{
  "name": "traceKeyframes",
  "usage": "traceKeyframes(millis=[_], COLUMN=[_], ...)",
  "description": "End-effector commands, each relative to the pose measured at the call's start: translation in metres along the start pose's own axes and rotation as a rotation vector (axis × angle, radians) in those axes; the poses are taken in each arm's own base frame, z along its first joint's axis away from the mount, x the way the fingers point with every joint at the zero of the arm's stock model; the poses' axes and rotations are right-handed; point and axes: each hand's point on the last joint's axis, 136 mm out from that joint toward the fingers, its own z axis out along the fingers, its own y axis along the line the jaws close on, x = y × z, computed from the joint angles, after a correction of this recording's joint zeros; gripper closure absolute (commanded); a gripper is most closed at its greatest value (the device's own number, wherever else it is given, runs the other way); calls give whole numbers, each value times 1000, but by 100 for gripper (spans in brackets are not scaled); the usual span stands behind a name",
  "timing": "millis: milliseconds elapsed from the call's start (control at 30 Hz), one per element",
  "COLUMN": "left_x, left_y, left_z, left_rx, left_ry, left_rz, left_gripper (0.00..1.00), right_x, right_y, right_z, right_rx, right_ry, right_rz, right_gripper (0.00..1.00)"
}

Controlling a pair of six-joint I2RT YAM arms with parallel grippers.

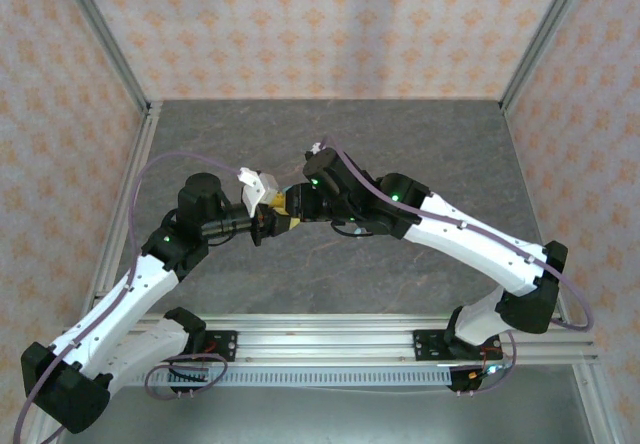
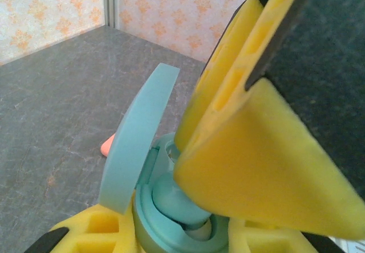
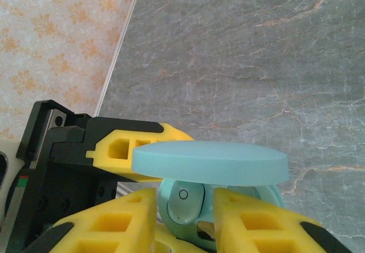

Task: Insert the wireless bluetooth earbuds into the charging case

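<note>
The two arms meet just left of centre over the grey table (image 1: pixel 420 154) in the overhead view. The left gripper (image 2: pixel 182 235) is closed on the light blue charging case (image 2: pixel 145 221), a rounded pebble shape at the bottom centre of the left wrist view, its flat round lid (image 2: pixel 140 145) hinged up and open. A light blue earbud (image 3: pixel 183 202), small, smooth and marked with a tiny ring, lies in the case's well, low in the middle of the right wrist view, under the lid. The right gripper (image 3: pixel 185 221) straddles it, yellow fingers (image 3: pixel 111 224) parted a little with a thin gap on each side, gripping nothing. A salmon-red piece (image 2: pixel 108 146) peeks from behind the lid, too hidden to name
</note>
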Motion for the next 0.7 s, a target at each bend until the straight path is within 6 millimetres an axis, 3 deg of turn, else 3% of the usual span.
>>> traceKeyframes(millis=[0, 233, 400, 500, 667], left_x=[-18, -17, -16, -15, -13], left_y=[0, 0, 1, 2, 3], left_z=[-3, -2, -2, -3, -3], left_rx=[-15, -14, -22, -28, -34], left_ry=[-46, -46, -41, -35, -34], left_rz=[48, 46, 44, 40, 31], left_gripper=[87, 87, 87, 87, 87], right_x=[-12, -26, -34, -40, -37], right_y=[9, 12, -1, -22, -95], right_z=[-21, -49, -75, -96, -116], right_rx=[-29, -61, -33, 20, 195], right_ry=[-53, -128, -190, -239, -263], right_rz=[-16, -39, -60, -52, 79], right_gripper=[68, 67, 67, 67, 67])
